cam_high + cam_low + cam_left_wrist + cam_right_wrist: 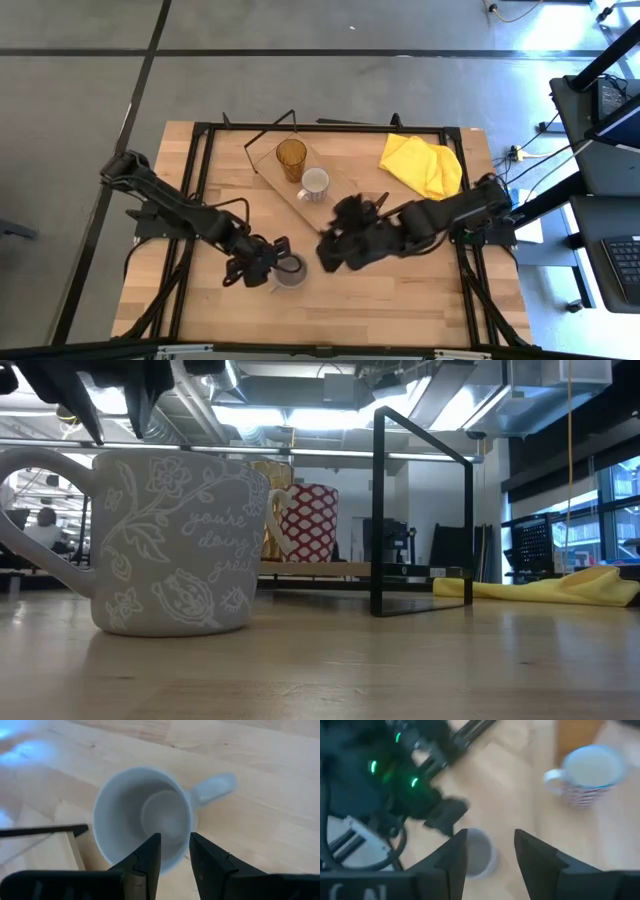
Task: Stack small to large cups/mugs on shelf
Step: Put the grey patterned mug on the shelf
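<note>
Because the grey mug [291, 271] on the bench is rigid, smooth and breakable, the left gripper [174, 851], fingers narrowly parted above its rim, should pinch 1 wall.

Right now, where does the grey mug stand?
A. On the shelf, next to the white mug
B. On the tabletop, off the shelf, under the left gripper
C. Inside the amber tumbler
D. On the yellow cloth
B: in the high view the grey mug sits on the bare tabletop below the left gripper, while the white mug and amber tumbler stand on the shelf.
</note>
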